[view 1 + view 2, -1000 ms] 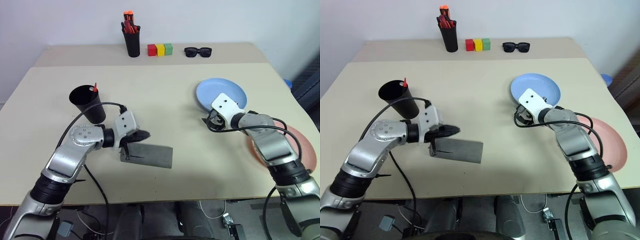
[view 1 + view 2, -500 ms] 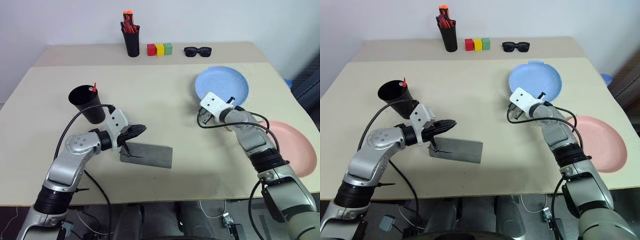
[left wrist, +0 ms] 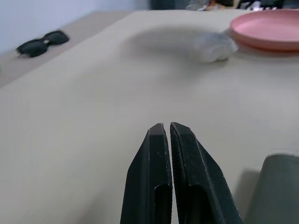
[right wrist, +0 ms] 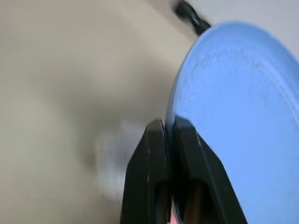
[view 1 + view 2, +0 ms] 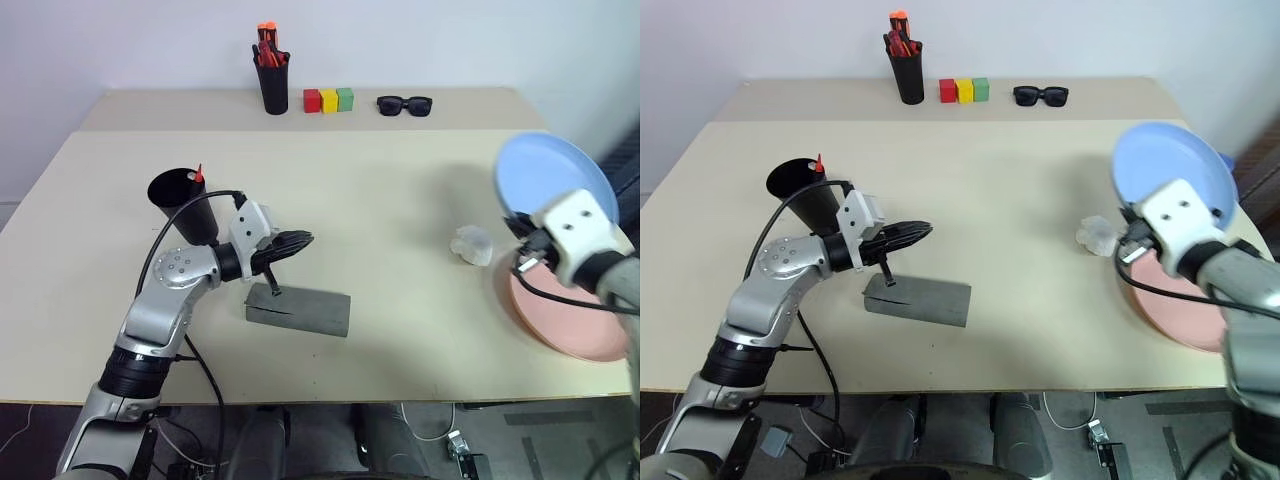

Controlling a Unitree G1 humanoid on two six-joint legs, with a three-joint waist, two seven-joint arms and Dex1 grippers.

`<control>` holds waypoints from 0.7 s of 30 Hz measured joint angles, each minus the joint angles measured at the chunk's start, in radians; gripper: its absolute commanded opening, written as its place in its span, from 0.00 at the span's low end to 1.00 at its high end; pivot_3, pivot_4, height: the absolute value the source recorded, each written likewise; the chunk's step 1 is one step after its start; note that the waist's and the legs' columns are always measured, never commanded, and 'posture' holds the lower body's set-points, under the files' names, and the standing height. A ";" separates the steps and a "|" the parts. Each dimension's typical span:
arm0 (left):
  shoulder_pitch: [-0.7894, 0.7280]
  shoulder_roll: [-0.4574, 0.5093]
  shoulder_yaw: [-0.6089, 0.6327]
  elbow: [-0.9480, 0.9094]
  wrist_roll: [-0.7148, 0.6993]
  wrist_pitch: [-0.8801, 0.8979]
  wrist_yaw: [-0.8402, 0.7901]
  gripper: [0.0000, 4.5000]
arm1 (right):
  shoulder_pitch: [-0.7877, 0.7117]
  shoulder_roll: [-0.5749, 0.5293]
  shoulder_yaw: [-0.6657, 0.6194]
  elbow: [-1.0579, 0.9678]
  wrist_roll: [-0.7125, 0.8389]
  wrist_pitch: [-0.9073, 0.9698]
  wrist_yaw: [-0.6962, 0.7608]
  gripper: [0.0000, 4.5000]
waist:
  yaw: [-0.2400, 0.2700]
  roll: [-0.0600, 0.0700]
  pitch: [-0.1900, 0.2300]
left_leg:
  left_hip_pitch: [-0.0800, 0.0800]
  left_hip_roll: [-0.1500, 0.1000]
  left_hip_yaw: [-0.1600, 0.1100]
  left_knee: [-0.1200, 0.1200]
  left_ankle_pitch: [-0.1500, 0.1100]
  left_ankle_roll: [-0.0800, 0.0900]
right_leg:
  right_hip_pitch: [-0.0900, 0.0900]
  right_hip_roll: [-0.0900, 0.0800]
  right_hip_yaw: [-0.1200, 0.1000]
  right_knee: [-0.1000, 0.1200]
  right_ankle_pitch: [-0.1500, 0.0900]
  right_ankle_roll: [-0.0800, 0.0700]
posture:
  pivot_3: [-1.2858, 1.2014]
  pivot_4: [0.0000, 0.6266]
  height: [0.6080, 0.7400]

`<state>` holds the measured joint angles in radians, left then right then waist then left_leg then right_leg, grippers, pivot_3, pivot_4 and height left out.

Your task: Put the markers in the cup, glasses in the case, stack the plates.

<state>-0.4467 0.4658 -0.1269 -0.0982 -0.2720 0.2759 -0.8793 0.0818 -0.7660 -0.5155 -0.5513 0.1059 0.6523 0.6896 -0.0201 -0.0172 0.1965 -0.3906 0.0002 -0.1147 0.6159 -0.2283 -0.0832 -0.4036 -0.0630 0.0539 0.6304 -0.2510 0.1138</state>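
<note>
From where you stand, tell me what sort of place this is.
Probably an indoor test or lab tabletop: a plain beige table against a bare white wall, with staged props such as three coloured blocks, a pen pot and sunglasses.

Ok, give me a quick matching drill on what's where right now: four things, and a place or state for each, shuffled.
Things:
1. blue plate
2. pink plate
3. case
4. cup

States:
A. shut, lying on the table under the left gripper
B. flat on the table at its right edge
C. standing, a red-tipped marker sticking out
D. lifted and tilted, pinched at its rim by the right gripper

Pairs: 1-D, 2-B, 3-A, 4-C
</note>
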 measured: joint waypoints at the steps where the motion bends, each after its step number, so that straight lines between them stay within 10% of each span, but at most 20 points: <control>1: -0.010 -0.008 -0.011 0.017 0.002 -0.013 -0.010 0.02 | 0.063 -0.001 -0.017 -0.020 -0.002 0.002 0.011 0.00 | 0.000 0.001 -0.001 | 0.000 0.000 0.000 0.000 0.000 0.000 | 0.000 0.000 0.000 0.000 0.000 0.000 | 0.52 0.24 1.00; 5: -0.037 -0.025 -0.029 0.068 0.017 -0.047 -0.030 0.02 | 0.189 -0.003 -0.021 -0.033 -0.009 0.017 0.028 0.20 | -0.003 0.001 -0.001 | 0.000 0.000 0.002 0.001 0.000 0.000 | 0.000 0.000 0.001 0.000 0.000 -0.001 | 0.52 0.24 1.00; 12: -0.012 -0.030 -0.036 0.086 0.030 -0.085 -0.035 0.02 | 0.264 -0.040 -0.001 -0.002 -0.038 -0.005 0.040 0.98 | 0.002 0.001 -0.001 | 0.000 0.000 0.002 0.002 0.000 0.000 | 0.000 0.000 0.001 0.000 0.000 -0.001 | 0.52 0.24 1.00; 21: 0.014 -0.024 -0.032 0.073 0.040 -0.083 -0.012 0.02 | -0.100 0.030 0.217 0.141 -0.039 -0.049 -0.077 0.99 | 0.002 0.000 0.000 | -0.001 0.000 0.001 0.004 0.000 0.000 | 0.001 0.000 0.001 -0.001 0.000 -0.002 | 0.52 0.24 1.00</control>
<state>-0.4323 0.4417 -0.1590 -0.0255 -0.2316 0.1927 -0.8910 -0.0187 -0.7355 -0.2985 -0.4105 0.0665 0.6028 0.6121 -0.0177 -0.0174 0.1961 -0.3918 0.0003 -0.1134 0.6195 -0.2283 -0.0832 -0.4030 -0.0633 0.0552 0.6298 -0.2511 0.1122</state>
